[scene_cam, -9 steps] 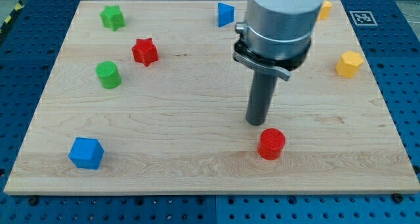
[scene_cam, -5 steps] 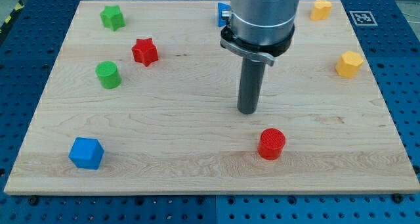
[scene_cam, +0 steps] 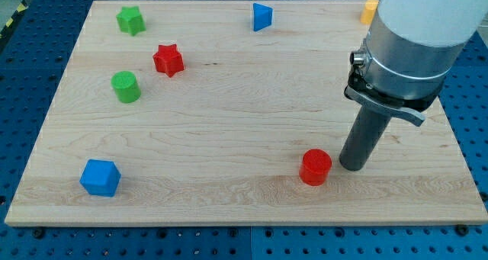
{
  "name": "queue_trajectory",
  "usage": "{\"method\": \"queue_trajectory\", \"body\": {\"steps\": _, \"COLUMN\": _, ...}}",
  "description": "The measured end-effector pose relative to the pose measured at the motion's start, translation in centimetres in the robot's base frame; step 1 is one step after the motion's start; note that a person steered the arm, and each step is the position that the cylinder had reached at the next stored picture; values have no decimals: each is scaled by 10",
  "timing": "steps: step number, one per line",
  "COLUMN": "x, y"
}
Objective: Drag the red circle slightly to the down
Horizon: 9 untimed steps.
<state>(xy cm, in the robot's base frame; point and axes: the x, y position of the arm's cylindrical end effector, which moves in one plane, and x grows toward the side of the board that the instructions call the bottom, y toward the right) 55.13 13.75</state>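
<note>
The red circle (scene_cam: pixel 316 167) is a short red cylinder on the wooden board (scene_cam: pixel 229 115), low and right of the middle. My tip (scene_cam: pixel 352 167) stands on the board just to the circle's right, a small gap apart, at about the same height in the view. The rod and the arm's grey body rise toward the view's top right.
A red star (scene_cam: pixel 168 60) and a green cylinder (scene_cam: pixel 126 87) sit at the left. A green star (scene_cam: pixel 130 20) is at the top left, a blue triangle (scene_cam: pixel 261 17) at the top middle, a blue cube (scene_cam: pixel 101 177) at the bottom left. An orange block (scene_cam: pixel 369 11) peeks out beside the arm at the top right.
My tip has moved from above and left of the red circle to its right side, lower in the view. The arm now hides the yellow block at the right. The red circle has not moved.
</note>
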Motion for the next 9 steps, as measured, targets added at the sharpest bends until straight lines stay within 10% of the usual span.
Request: {"method": "queue_trajectory", "body": {"steps": 9, "x": -15, "y": -30}}
